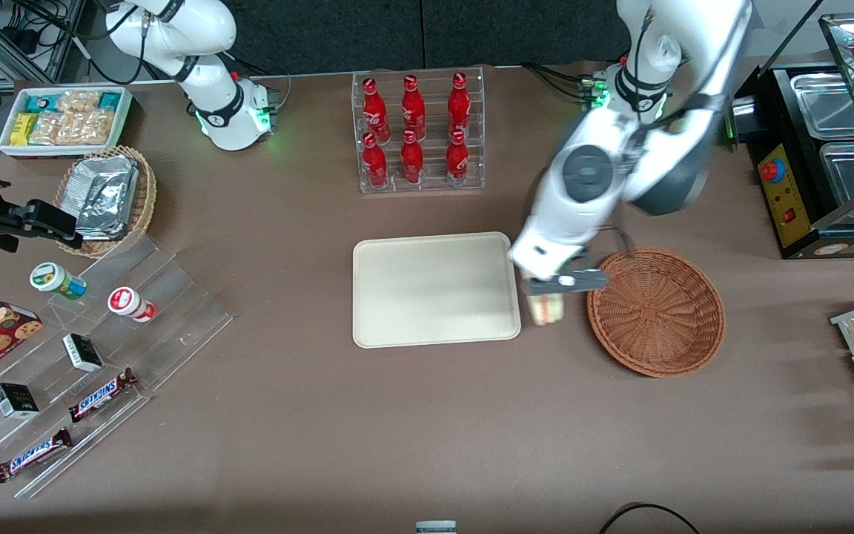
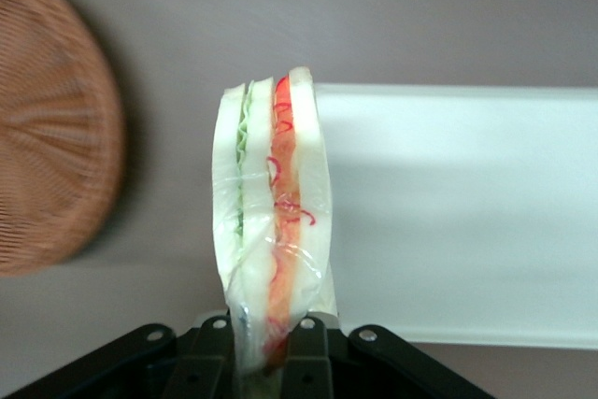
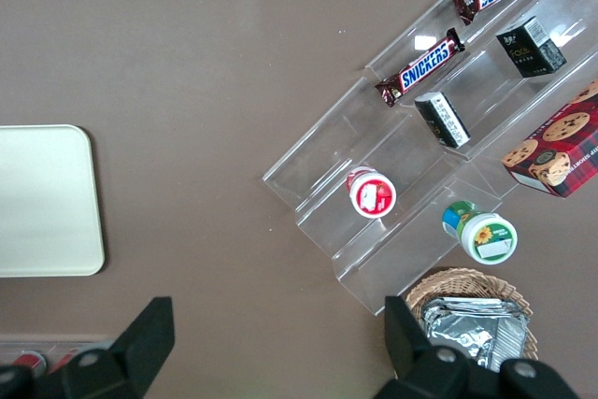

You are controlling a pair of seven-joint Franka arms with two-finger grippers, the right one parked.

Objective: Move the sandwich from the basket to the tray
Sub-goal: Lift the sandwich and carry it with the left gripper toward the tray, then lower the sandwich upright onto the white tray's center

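Observation:
My left gripper [image 1: 545, 291] is shut on the sandwich [image 1: 548, 308], a plastic-wrapped white-bread wedge with red and green filling. It hangs above the table in the gap between the reddish-brown wicker basket [image 1: 657, 311] and the cream tray [image 1: 434, 289], close to the tray's edge. In the left wrist view the sandwich [image 2: 271, 203] stands up from between the black fingers [image 2: 308, 357], with the tray [image 2: 467, 212] to one side of it and the basket [image 2: 51, 137] to the other. The basket holds nothing and the tray is bare.
A clear rack of red bottles [image 1: 416, 130] stands farther from the front camera than the tray. A tan basket of foil packets [image 1: 108, 196], a white snack box [image 1: 64, 119] and acrylic steps with candy bars [image 1: 86, 348] lie toward the parked arm's end. A food warmer [image 1: 827, 148] stands toward the working arm's end.

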